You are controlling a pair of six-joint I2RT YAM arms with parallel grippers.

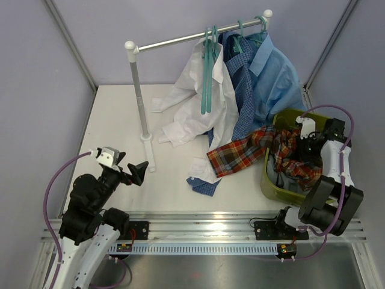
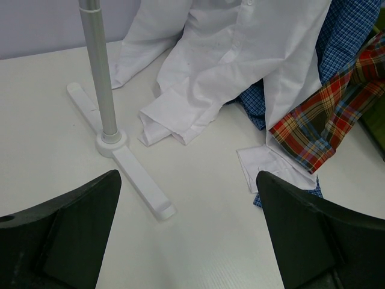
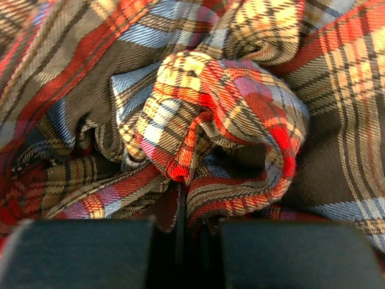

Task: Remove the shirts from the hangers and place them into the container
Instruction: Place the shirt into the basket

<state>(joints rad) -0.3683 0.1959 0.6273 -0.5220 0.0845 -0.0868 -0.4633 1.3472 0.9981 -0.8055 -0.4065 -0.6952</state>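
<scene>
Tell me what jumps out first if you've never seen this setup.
The red-orange plaid shirt spills from the olive-green basket at right onto the table, the right gripper shut on a fold of it. Behind, a white shirt trails down from the silver rail.

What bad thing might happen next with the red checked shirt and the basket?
The right gripper is shut on the plaid shirt inside the container, but a big part hangs over the rim onto the table; once released, it might slide back out. The white shirt looks hooked at its hanger, so tugging it could tip the rail.
</scene>
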